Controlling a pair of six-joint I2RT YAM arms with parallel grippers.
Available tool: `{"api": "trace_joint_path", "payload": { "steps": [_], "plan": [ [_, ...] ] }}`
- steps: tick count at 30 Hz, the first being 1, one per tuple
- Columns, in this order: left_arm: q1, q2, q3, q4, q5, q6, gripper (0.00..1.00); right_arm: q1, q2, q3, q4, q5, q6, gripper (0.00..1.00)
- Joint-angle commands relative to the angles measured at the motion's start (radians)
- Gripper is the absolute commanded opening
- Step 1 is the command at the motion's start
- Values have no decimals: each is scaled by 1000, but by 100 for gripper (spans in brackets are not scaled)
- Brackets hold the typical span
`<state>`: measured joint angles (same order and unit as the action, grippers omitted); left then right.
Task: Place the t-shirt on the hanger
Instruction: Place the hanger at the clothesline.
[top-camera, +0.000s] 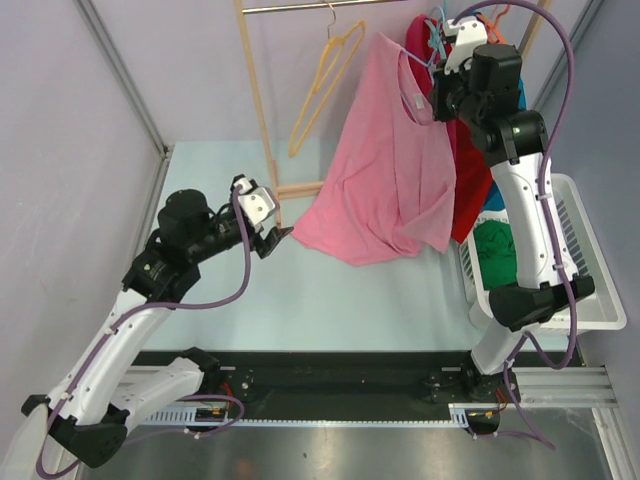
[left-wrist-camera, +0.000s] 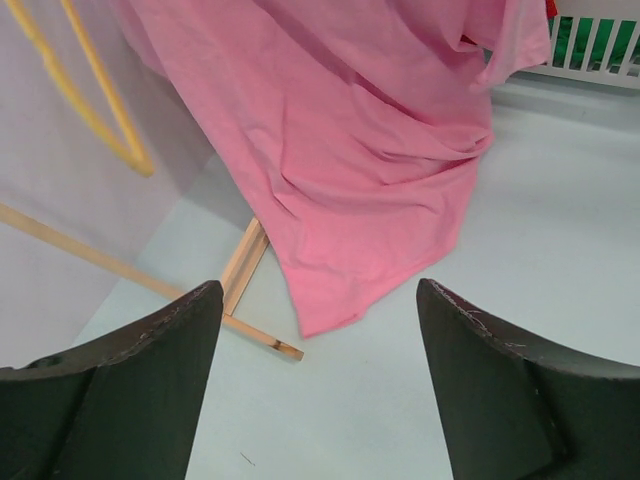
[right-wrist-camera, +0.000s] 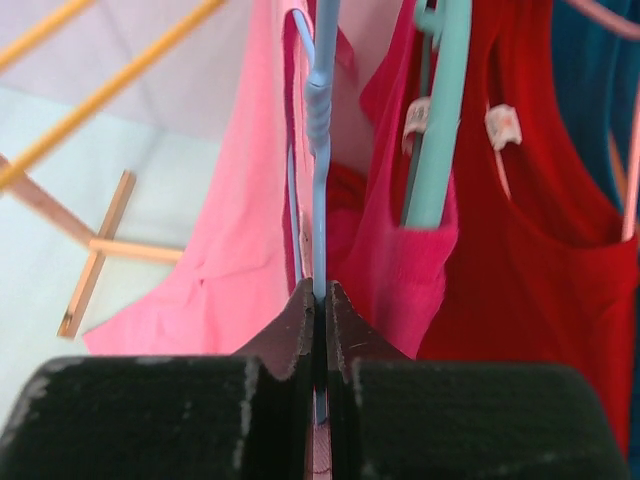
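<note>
Clamped in the right claw (right-wrist-camera: 318, 290), at the lower middle of the right wrist view: the thin pale lavender-blue clothes hanger (right-wrist-camera: 320, 150), with both jaws pressed fully together on its slim stem. Hanging from up by that claw, in the upper right of the top view: the light pink short-sleeved cotton t-shirt (top-camera: 390, 170), falling in folds, with its lower edge lying on the pale blue bench (top-camera: 330, 310). Hard to tell how far onto the hanger. Just right of it in the wrist view, a darker magenta shirt (right-wrist-camera: 400, 270) on a teal plastic hanger (right-wrist-camera: 440, 120), then a red shirt (right-wrist-camera: 540, 220). At the left centre of the top view, the left claw (top-camera: 283, 236), spread wide and holding nothing, high over the bench, near the pink hem but apart from it. Behind, a light wooden rack (top-camera: 257, 100) and a thick yellow hanger (left-wrist-camera: 137, 160). At the right edge, a white plastic basket (top-camera: 590, 250) with green cloth (top-camera: 495, 250) inside.
</note>
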<state>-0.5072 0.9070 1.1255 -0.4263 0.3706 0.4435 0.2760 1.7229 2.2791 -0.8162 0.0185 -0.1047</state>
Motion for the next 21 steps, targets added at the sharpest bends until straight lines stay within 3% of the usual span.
{"api": "trace_joint_path", "payload": {
  "steps": [1, 13, 21],
  "plan": [
    [4, -7, -21, 40, 10, -14, 83, -4, 23, 55, 221, 43, -16, 0],
    [4, -13, -47, 44, 10, -6, 84, -14, 104, 76, 374, 63, 3, 0],
    [4, -31, -81, 38, 8, 8, 84, -40, 52, 3, 445, 26, 62, 0]
  ]
}}
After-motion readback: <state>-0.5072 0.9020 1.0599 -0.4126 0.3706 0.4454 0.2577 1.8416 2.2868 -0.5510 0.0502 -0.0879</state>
